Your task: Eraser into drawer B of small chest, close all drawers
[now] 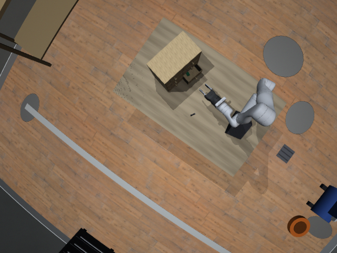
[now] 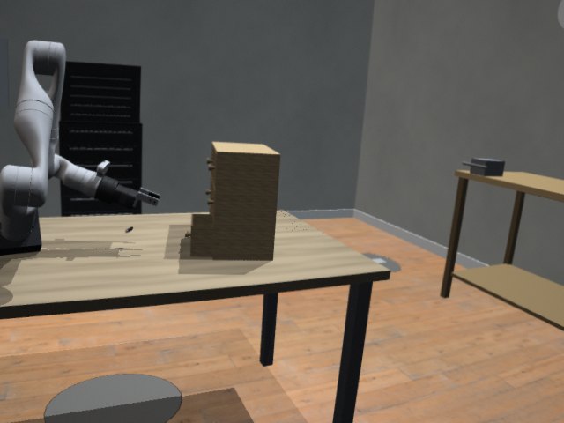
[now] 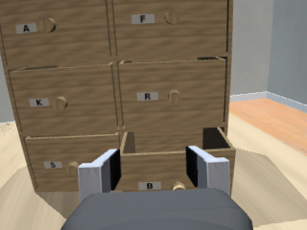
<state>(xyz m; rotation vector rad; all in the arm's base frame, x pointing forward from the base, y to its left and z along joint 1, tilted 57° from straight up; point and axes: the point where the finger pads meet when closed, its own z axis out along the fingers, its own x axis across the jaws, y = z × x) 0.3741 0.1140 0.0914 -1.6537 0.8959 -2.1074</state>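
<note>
The small chest [image 1: 174, 57] [image 2: 243, 204] stands upright on the table. Its bottom-right drawer B [image 1: 192, 80] [image 2: 201, 243] [image 3: 158, 165] is pulled partly out and looks level. A small green block, apparently the eraser [image 1: 187, 74], lies inside drawer B near the chest's front; the drawer's front wall hides it in the wrist view. Drawers A, F, K, R and S look pushed in. My gripper [image 1: 203, 87] [image 2: 153, 198] [image 3: 153, 161] is open and empty. It hangs above the table, in front of drawer B and higher than its rim, touching nothing.
A small dark object [image 1: 192, 114] [image 2: 129, 229] lies on the table [image 1: 174, 122] [image 2: 114, 282], off to one side of the arm. Knobs stick out from the chest's front above drawer B. The chest's body overhangs the drawer's rear part.
</note>
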